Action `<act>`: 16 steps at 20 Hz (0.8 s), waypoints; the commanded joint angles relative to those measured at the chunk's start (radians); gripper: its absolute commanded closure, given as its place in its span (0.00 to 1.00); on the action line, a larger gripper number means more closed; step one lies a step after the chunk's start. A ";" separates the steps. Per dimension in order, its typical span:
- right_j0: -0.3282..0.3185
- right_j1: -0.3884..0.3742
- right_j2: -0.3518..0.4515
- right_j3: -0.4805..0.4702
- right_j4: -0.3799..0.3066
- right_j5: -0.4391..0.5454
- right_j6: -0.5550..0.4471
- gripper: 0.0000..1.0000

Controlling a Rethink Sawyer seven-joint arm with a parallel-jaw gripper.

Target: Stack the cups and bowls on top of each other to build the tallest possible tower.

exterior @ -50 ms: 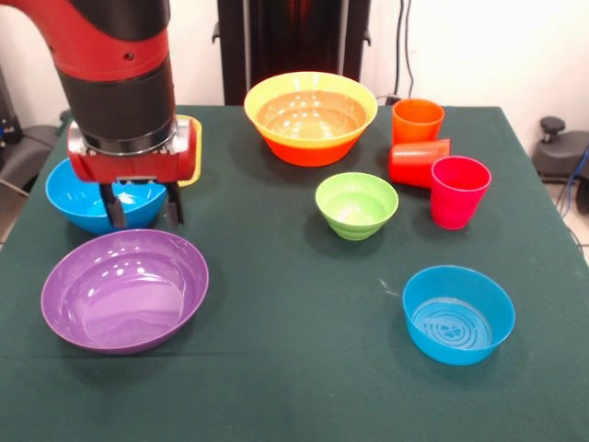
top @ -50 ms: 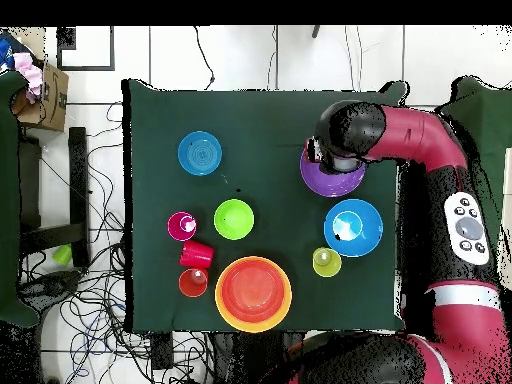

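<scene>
A wide purple bowl [exterior @ -50 ms: 124,289] sits upright at the table's near left with a blue bowl [exterior @ -50 ms: 87,198] just behind it, and a second blue bowl [exterior @ -50 ms: 457,314] stands near right. The light green bowl [exterior @ -50 ms: 356,204] is central, the large yellow-orange bowl nested inside the orange-red bowl behind it. At right, the orange cup [exterior @ -50 ms: 417,120] and magenta-pink cup [exterior @ -50 ms: 458,191] stand upright with the red cup [exterior @ -50 ms: 419,161] lying tipped between them; the yellow cup [top @ -50 ms: 326,262] is upright beside the first blue bowl.

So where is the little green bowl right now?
In the front view the green bowl sits upright near the table's middle, just in front of the big yellow-orange bowl and left of the pink cup.
</scene>
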 commanded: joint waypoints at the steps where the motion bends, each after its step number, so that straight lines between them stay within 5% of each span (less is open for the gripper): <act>1: 0.060 -0.016 -0.048 0.132 -0.004 -0.127 0.170 0.00; 16: 0.073 0.088 -0.031 0.043 0.012 -0.201 0.119 0.00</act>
